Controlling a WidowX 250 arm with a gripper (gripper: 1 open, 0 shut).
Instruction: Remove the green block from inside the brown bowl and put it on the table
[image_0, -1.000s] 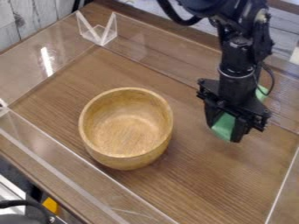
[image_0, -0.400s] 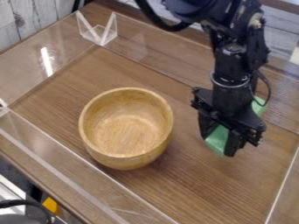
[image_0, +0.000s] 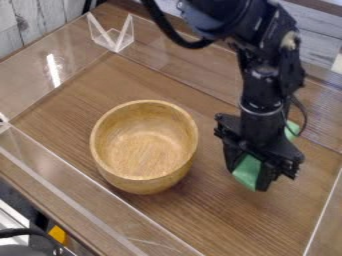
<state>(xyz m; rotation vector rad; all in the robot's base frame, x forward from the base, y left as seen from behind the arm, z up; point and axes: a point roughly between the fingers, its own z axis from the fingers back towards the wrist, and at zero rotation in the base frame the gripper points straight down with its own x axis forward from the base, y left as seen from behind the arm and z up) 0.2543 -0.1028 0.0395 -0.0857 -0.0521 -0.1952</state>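
My black gripper (image_0: 255, 178) points straight down over the table (image_0: 94, 90), to the right of the brown bowl (image_0: 144, 145). Its fingers are shut on the green block (image_0: 246, 170), which shows as a patch of green between and below them, close to the tabletop. Whether the block touches the wood I cannot tell. The bowl stands upright and its inside holds nothing.
Low clear plastic walls (image_0: 80, 215) edge the table, with a clear corner piece (image_0: 111, 32) at the back left. The far end of the green block shows behind the arm. The wall on the right (image_0: 321, 215) runs close to the gripper.
The gripper with the green block has moved toward the front of the table and sunk a little. The bowl has stayed where it was.
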